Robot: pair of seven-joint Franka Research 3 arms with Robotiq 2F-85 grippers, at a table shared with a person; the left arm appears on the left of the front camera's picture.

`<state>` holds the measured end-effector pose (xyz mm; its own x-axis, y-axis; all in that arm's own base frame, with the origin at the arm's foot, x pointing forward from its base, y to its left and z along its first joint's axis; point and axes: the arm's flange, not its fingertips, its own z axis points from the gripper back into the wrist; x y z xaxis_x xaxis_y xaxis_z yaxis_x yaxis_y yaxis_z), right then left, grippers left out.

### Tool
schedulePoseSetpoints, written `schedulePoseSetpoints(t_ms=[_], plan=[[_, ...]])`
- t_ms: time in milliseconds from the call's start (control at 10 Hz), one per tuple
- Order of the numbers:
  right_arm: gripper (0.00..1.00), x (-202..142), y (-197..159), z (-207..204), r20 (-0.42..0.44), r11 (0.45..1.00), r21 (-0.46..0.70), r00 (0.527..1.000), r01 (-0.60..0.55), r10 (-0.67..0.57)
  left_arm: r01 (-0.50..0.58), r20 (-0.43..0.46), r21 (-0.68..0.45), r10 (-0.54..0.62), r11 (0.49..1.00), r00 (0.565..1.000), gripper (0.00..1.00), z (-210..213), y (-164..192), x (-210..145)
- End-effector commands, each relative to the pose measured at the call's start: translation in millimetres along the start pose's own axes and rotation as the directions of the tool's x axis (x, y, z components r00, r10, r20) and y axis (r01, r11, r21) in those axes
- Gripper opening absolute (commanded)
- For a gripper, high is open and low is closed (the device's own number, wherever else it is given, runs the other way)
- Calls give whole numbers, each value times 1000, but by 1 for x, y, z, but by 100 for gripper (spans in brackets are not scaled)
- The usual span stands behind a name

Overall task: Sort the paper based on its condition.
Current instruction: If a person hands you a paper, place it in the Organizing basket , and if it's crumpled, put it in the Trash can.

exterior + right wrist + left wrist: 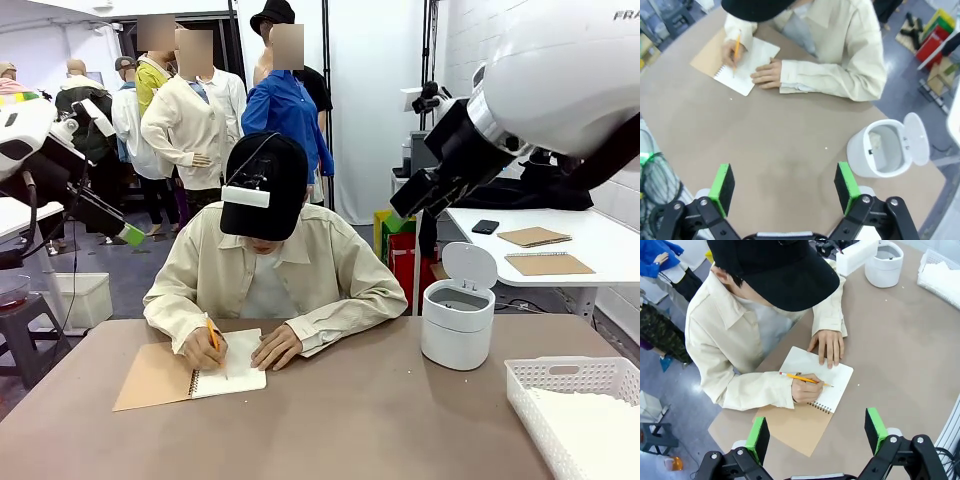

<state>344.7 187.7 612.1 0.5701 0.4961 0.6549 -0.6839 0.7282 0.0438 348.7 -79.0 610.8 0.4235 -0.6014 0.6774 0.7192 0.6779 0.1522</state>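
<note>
Dark capital letters "FRA" stand on the white shell of the right arm (pixel 575 60), at the far top right of the front view; the picture's edge cuts the word off there. The white box-shaped device in front of the person's black cap (pixel 268 170) is too small for any print on it to be made out. On the notebook page (pixel 816 371) under the pencil (pixel 802 378), near left on the table, no writing can be read.

I counted one person (pixel 270 265), three notebooks, one pencil (pixel 212 335), one white bin (pixel 457 322), one basket (pixel 575 400) — and two grippers, the left gripper (pixel 816 417) and the right gripper (pixel 783 167).
</note>
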Motion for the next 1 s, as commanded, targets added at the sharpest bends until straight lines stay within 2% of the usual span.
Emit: schedulePoseSetpoints(t_ms=[0,300,500,900], plan=[[100,-14,1,-4,58,998,29,997,-56,54,10,14,-40,-9,999,1000,100,1,-4,9],[100,-7,17,12,81,991,-28,988,-132,134,34,-1,-29,-35,999,999,100,12,-13,12],[100,-4,20,20,73,991,-32,988,-132,134,35,-33,-1,-35,999,999,100,25,-21,8],[100,1,18,22,77,993,-27,990,-119,121,12,-45,42,-10,999,999,100,40,-15,1]])
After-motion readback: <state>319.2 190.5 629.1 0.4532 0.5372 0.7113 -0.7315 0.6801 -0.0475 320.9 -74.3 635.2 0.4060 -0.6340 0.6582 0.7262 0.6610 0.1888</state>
